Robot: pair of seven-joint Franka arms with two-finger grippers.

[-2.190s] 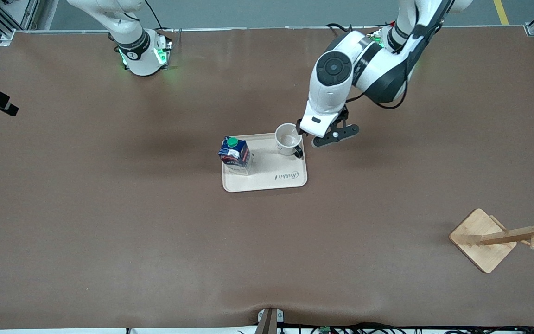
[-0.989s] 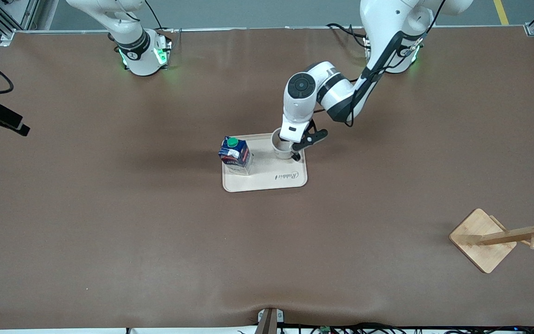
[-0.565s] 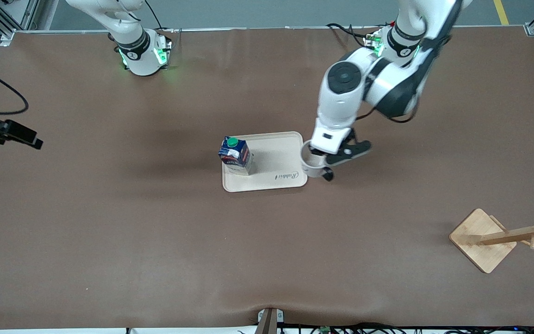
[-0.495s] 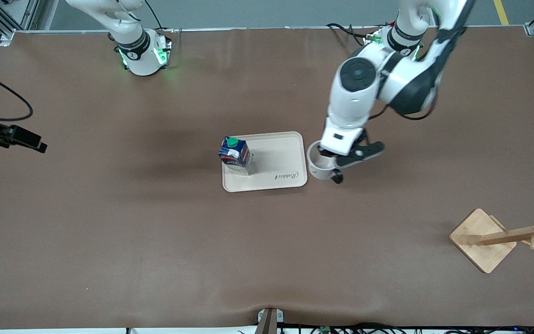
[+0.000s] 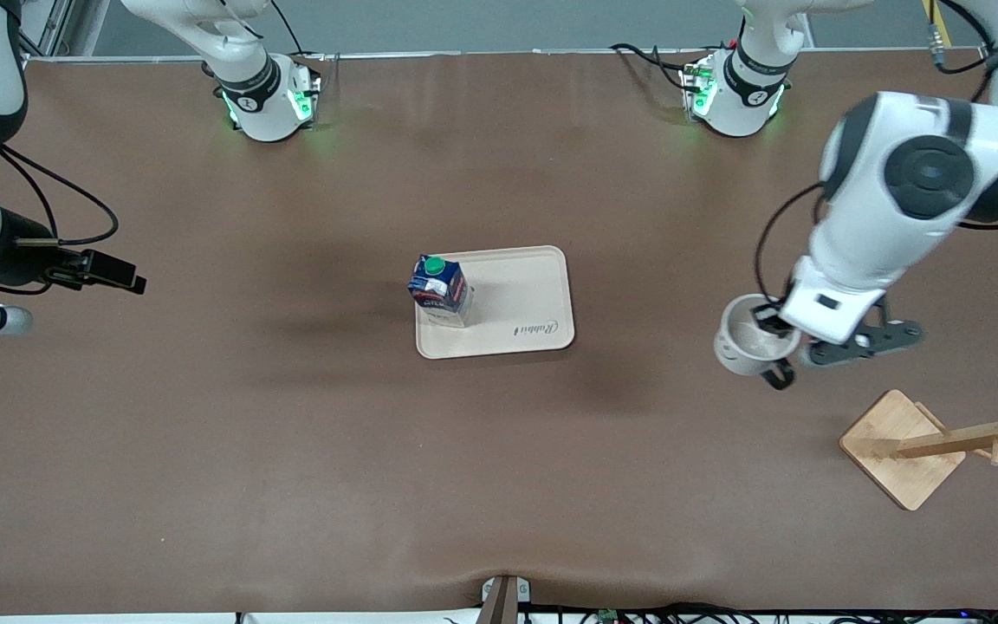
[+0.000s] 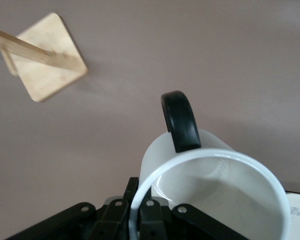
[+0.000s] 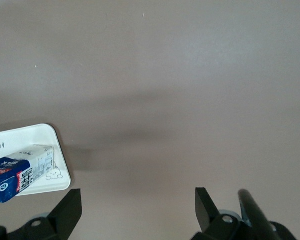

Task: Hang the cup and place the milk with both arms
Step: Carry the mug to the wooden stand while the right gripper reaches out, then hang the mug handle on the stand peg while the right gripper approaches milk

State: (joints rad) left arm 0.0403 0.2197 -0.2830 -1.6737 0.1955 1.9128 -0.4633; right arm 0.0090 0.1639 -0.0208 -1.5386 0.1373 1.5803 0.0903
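Observation:
My left gripper (image 5: 772, 336) is shut on the rim of the white cup (image 5: 746, 347) and holds it in the air over bare table between the tray (image 5: 525, 312) and the wooden rack (image 5: 902, 446). In the left wrist view the fingers (image 6: 115, 220) pinch the cup's wall (image 6: 215, 190), and the black handle (image 6: 180, 120) points toward the rack's base (image 6: 47, 65). The dark blue milk (image 5: 438, 290) with its green cap stands on the tray. My right gripper (image 7: 137, 210) is open and empty, high over the table at the right arm's end. The milk (image 7: 20, 170) shows in its view.
The rack's square base sits near the left arm's end, nearer the front camera than the tray, with its pole and pegs leaning toward the table's edge. The cream tray (image 7: 40, 137) lies mid-table. Brown table surface surrounds both.
My left gripper took the cup by its rim, lifted it off the tray and carried it toward the rack. My right arm has swung farther in over its end of the table.

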